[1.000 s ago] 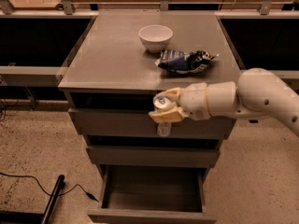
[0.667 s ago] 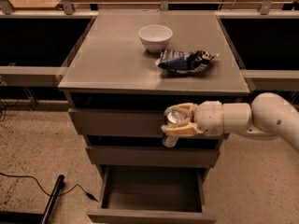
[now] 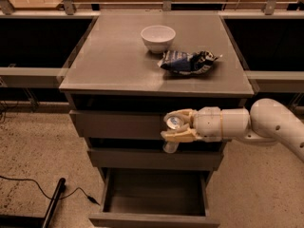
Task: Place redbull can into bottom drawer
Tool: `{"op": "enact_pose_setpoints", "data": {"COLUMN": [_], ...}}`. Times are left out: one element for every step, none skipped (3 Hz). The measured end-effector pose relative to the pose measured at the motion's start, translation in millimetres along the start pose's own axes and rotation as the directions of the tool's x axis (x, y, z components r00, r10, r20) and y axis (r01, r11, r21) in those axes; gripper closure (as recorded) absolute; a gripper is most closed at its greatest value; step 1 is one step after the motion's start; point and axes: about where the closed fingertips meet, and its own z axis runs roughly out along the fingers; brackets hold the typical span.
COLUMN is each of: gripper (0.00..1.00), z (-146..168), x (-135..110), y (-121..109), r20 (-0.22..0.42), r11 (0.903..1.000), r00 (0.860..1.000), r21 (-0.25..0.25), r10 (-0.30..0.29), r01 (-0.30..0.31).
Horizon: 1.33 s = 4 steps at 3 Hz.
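Note:
My gripper (image 3: 175,126) is in front of the cabinet's two upper drawers, reaching in from the right on a white arm. It is shut on the redbull can (image 3: 174,129), a slim silver can with a light blue top, held upright between the cream fingers (image 3: 179,136). The bottom drawer (image 3: 154,194) is pulled open below, a deep grey box with nothing visible inside. The can hangs above the drawer's rear part, well above its rim.
On the grey cabinet top (image 3: 114,61) stand a white bowl (image 3: 158,37) and a crumpled blue-and-white snack bag (image 3: 188,61). A black cable and rod (image 3: 53,201) lie on the speckled floor at left. Railings run behind the cabinet.
My gripper with the can has moved down and slightly right, from the level of the top drawer to the gap between the upper two drawers.

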Motion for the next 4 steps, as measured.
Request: {"op": "enact_pose_setpoints", "data": {"gripper": [1.00, 1.00, 1.00, 1.00], "z": [-1, -1, -1, 3], "x": [102, 181, 183, 210], "y": [30, 61, 59, 54], "r20": [0.010, 0.057, 0.058, 0.086], "r11": [0.9944, 0.9924, 0.9915, 0.9816], "r00": [0.998, 0.995, 0.995, 0.988], "r21": [0.079, 0.089, 0.094, 0.129], "r10": [0.069, 0.080, 0.085, 0.130], "r01": [-0.070, -0.085, -0.090, -0.140]}}
